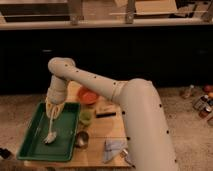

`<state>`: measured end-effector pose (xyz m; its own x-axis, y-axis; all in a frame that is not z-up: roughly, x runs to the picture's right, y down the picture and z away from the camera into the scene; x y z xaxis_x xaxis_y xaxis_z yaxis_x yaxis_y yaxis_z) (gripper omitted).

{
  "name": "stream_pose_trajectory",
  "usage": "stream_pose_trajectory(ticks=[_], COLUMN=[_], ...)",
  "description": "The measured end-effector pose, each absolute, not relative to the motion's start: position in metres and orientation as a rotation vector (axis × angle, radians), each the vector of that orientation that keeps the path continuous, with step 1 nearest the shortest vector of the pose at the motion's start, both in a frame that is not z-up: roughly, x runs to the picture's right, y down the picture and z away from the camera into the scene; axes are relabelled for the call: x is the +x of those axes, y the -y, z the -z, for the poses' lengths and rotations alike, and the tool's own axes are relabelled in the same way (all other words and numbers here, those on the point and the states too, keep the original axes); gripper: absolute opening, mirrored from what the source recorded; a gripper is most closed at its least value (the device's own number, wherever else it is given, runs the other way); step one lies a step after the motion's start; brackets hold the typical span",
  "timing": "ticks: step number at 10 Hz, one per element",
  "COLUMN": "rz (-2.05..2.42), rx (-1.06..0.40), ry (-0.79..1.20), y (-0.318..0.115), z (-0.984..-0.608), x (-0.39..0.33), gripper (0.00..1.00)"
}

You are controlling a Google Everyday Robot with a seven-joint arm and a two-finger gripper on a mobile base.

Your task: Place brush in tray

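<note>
A green tray lies on the left side of a wooden table. My gripper, with pale yellowish fingers, hangs over the tray's far end. It is part open around the thin handle of a white brush. The brush reaches down from the gripper, slightly tilted, and its bristle head sits at the tray floor near the tray's middle. My arm comes in from the lower right and bends above the table's back edge.
An orange bowl sits behind the tray. A green cup and a metal cup stand by the tray's right rim. A black bar and a blue cloth lie further right. Bottles stand on the floor at right.
</note>
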<state>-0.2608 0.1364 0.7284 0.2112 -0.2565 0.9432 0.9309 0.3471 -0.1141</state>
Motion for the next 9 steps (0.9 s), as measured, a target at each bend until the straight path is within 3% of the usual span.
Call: stream_pose_trajectory(ticks=[5, 9], rz=[0.974, 0.963], rx=[-0.85, -0.896], ry=[0.998, 0.97], y=[-0.14, -0.147], z=[-0.733, -0.74], x=[-0.258, -0.256], gripper=[0.76, 0.8])
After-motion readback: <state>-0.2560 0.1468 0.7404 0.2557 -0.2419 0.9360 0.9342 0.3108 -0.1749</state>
